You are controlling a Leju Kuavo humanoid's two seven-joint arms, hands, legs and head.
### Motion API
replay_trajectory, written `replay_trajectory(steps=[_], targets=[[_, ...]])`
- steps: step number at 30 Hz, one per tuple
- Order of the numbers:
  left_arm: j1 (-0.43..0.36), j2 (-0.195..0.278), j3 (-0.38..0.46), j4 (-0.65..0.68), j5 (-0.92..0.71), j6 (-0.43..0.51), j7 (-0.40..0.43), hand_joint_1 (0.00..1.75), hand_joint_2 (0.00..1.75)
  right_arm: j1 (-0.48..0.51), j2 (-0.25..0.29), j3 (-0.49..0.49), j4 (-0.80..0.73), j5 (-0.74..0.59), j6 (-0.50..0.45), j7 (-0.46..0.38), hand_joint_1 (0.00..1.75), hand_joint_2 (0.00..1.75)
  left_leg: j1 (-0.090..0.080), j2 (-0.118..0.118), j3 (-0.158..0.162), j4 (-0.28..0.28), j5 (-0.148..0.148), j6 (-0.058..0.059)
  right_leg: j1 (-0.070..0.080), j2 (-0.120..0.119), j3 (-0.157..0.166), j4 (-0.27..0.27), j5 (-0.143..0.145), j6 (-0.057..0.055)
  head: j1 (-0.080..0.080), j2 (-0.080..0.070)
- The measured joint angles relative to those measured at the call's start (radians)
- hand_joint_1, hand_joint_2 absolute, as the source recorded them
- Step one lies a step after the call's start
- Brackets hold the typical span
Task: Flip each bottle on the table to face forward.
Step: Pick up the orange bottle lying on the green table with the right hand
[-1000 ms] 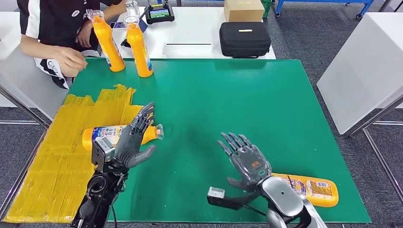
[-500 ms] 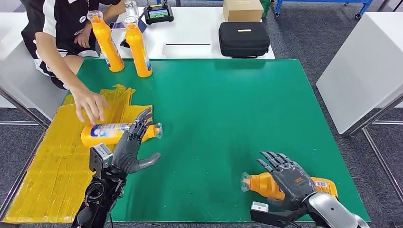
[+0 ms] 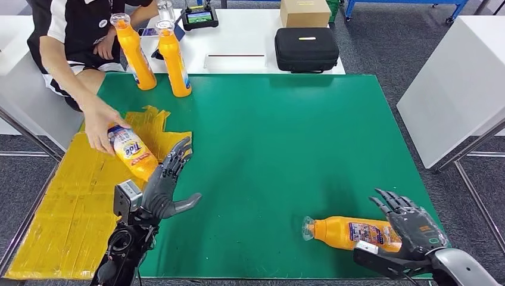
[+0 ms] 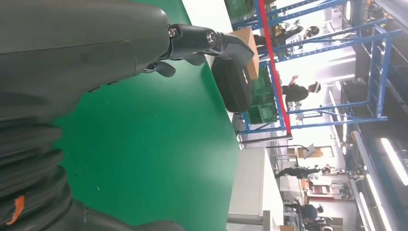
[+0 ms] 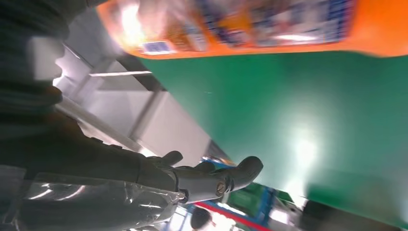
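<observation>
An orange bottle [image 3: 348, 233] lies on its side on the green mat [image 3: 286, 137] near the front edge, cap pointing left. My right hand [image 3: 412, 225] is at its base end with fingers spread and holds nothing. The right wrist view shows that bottle [image 5: 250, 26] apart from my fingers [image 5: 211, 178]. My left hand [image 3: 162, 186] hovers open at the mat's left edge, fingers spread. Just beyond it a person's hand [image 3: 98, 122] holds a second orange bottle [image 3: 133, 152] tilted over the yellow tape. Two more orange bottles [image 3: 134, 53] [image 3: 174, 58] stand upright at the far left corner.
Yellow tape [image 3: 65, 202] covers the table's left side. A black case [image 3: 306, 49], a cardboard box [image 3: 305, 12] and a small device [image 3: 199, 16] sit on the white table behind. Another white table [image 3: 452, 77] stands at the right. The person sits at the far left.
My right hand has drawn back to the right, uncovering the lying bottle. The person has reached in, picked up the left bottle and turned it. My left hand has barely moved.
</observation>
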Motion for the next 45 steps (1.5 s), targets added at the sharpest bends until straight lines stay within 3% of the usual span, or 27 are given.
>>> replay_trajectory(steps=[10, 27, 28, 31, 32, 35, 39, 45], targets=[[-0.016, 0.000, -0.015, 0.025, 0.000, -0.007, 0.007, 0.00, 1.75, 0.010, 0.030, -0.120, 0.083, -0.006, 0.069, -0.008, 0.00, 1.75, 0.000, 0.001, 0.000, 0.000, 0.000, 0.000, 0.000, 0.000, 0.000, 0.000, 0.000, 0.000, 0.000, 0.000], [-0.042, -0.001, -0.047, 0.059, -0.006, -0.002, 0.018, 0.00, 1.75, -0.026, 0.087, -0.115, 0.237, 0.035, 0.096, -0.028, 0.00, 1.75, 0.000, 0.003, 0.000, 0.000, 0.000, 0.000, 0.000, 0.001, 0.000, 0.000, 0.000, 0.000, 0.000, 0.000], [-0.043, -0.002, -0.050, 0.062, -0.007, 0.000, 0.018, 0.00, 1.75, -0.036, 0.093, -0.108, 0.250, 0.042, 0.083, -0.030, 0.10, 1.75, 0.000, 0.003, 0.000, 0.000, 0.000, 0.000, 0.000, 0.001, 0.000, 0.000, 0.000, 0.000, 0.000, 0.000], [-0.046, -0.002, -0.059, 0.069, -0.009, 0.004, 0.019, 0.00, 1.75, -0.069, 0.113, -0.078, 0.295, 0.053, 0.045, -0.040, 0.72, 1.75, 0.000, 0.003, 0.001, 0.000, 0.000, 0.000, 0.000, 0.002, 0.000, 0.000, 0.000, 0.000, 0.000, 0.000], [-0.047, -0.003, -0.061, 0.071, -0.010, 0.004, 0.019, 0.00, 1.75, -0.079, 0.118, -0.069, 0.309, 0.054, 0.036, -0.042, 0.82, 1.75, 0.000, 0.004, 0.001, 0.000, 0.000, 0.000, 0.000, 0.002, 0.000, 0.000, 0.000, 0.000, 0.000, 0.000], [-0.050, -0.003, -0.065, 0.075, -0.010, 0.005, 0.019, 0.00, 1.75, -0.106, 0.128, -0.045, 0.340, 0.056, 0.021, -0.046, 0.82, 1.75, 0.001, 0.004, 0.002, 0.000, 0.000, 0.000, 0.000, 0.003, 0.001, 0.000, 0.000, 0.000, 0.000, 0.000], [-0.055, -0.003, -0.068, 0.079, -0.010, 0.005, 0.019, 0.00, 1.75, -0.130, 0.138, -0.029, 0.365, 0.056, 0.018, -0.046, 1.66, 1.75, 0.001, 0.005, 0.003, 0.000, 0.000, 0.000, 0.000, 0.003, 0.002, 0.000, 0.000, 0.000, 0.000, 0.000], [-0.057, -0.004, -0.068, 0.083, -0.010, 0.010, 0.019, 0.00, 1.75, -0.169, 0.146, -0.008, 0.409, 0.063, -0.019, -0.050, 1.75, 1.75, 0.001, 0.005, 0.004, 0.000, 0.000, 0.000, 0.000, 0.004, 0.004, 0.000, 0.000, 0.000, 0.000, 0.000]])
